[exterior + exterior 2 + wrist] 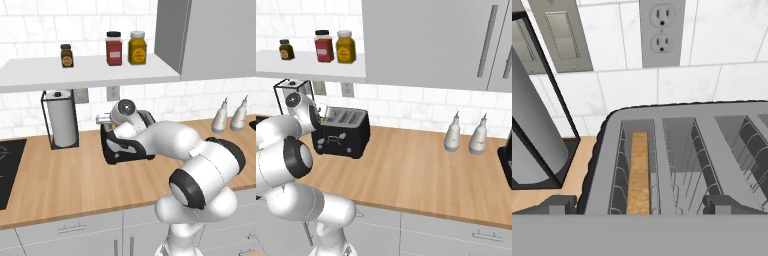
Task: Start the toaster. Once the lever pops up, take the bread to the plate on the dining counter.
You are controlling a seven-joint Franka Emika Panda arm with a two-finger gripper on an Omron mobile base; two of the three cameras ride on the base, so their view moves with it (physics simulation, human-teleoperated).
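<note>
Wood worktop (pixel 421 175): toaster (pixel 341 132) (labels unreadable)

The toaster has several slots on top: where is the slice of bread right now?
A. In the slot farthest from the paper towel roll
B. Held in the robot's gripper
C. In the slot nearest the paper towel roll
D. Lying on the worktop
C: in the hand view the bread stands on edge in the toaster slot nearest the paper towel roll.
</note>
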